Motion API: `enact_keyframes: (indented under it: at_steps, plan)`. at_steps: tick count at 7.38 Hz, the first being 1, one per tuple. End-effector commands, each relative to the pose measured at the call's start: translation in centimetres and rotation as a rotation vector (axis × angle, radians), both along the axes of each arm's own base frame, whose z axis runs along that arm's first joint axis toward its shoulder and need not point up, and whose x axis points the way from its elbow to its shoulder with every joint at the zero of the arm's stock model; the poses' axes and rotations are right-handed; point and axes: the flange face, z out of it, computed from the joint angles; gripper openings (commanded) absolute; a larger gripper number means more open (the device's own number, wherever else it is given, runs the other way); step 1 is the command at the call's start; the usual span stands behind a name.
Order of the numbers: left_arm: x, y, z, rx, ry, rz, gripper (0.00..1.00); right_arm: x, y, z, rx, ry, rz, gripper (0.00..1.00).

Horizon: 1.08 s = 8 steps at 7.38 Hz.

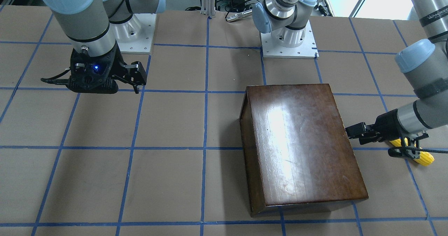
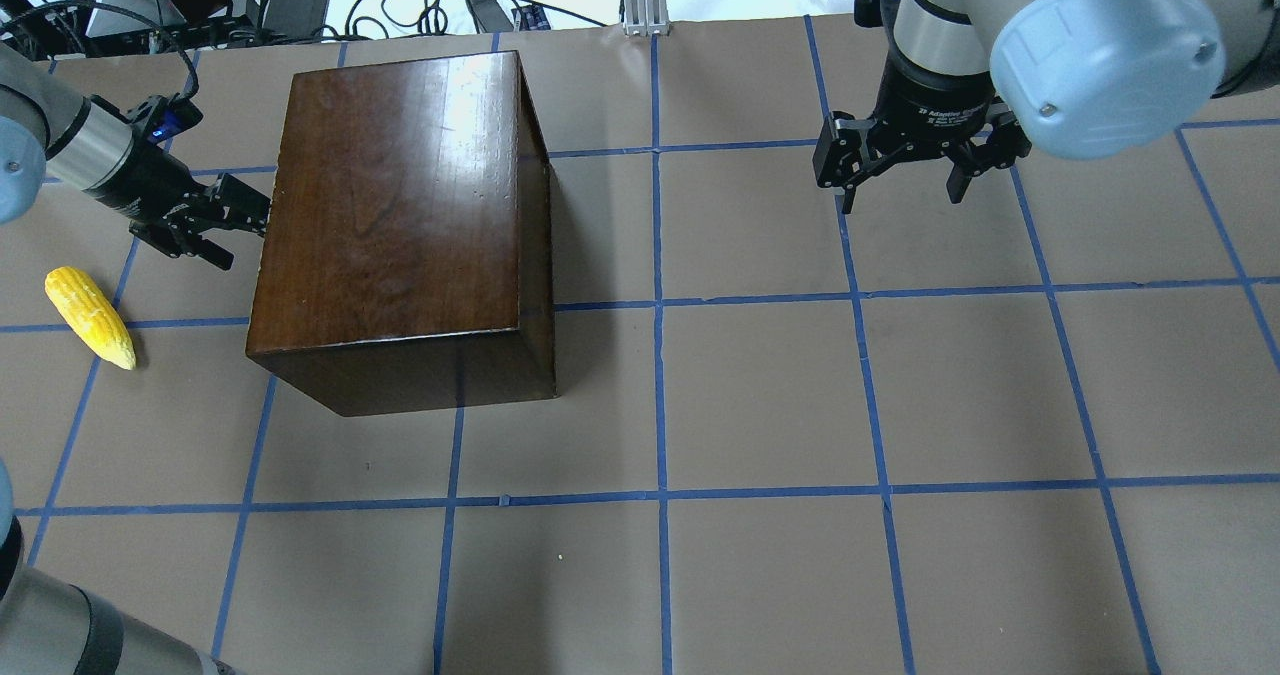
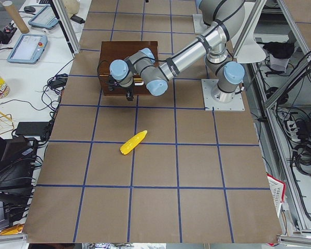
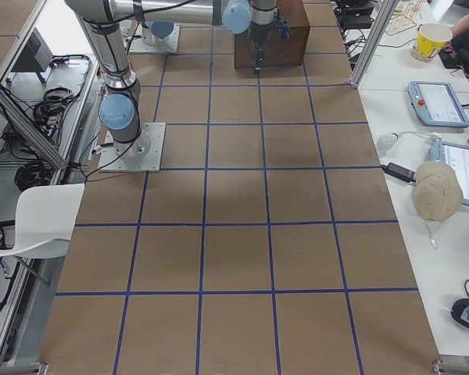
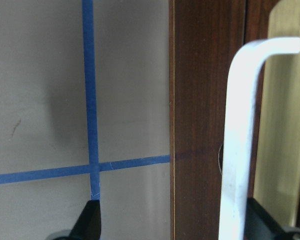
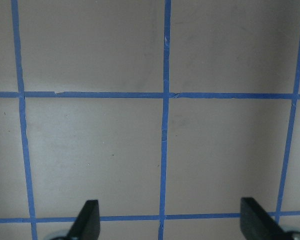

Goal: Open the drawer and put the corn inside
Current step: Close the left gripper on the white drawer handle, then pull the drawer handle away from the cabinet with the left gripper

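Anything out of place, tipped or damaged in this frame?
Nothing stands out. The wooden box sits upright and intact, the corn lies whole on the table beside it, and the left hand is open at the box's white handle.

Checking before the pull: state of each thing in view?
Left gripper: open, astride the handle.
Handle: not gripped.
Drawer: shut, none of it out.
Right gripper: open, empty, above table.
Corn: lying on table beside box, untouched.

Brown table (image 2: 760, 395) with blue tape grid (image 2: 660, 305) — white chair (image 4: 39, 223), teach pendant (image 4: 439, 103), paper cup (image 4: 434, 41) alongside
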Motion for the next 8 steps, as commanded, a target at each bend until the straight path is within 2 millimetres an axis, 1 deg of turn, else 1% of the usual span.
enact_keyframes:
  at_steps: [1,2,6,8]
  plan:
    - [0.1,-0.2,-0.2,-0.009,-0.010,0.008,1.00,0.0,0.0,0.0,0.000,0.000,0.000,1.00]
    - [0.3,-0.4,-0.1,-0.005,-0.018,0.033,1.00,0.0,0.0,0.0,0.000,0.000,0.000,1.00]
    - [0.9,-0.6,0.3,-0.034,-0.043,0.035,1.00,0.0,0.0,0.0,0.001,0.000,0.000,1.00]
    - [2.4,-0.1,0.1,-0.020,-0.072,0.045,1.00,0.0,0.0,0.0,0.001,0.000,0.000,1.00]
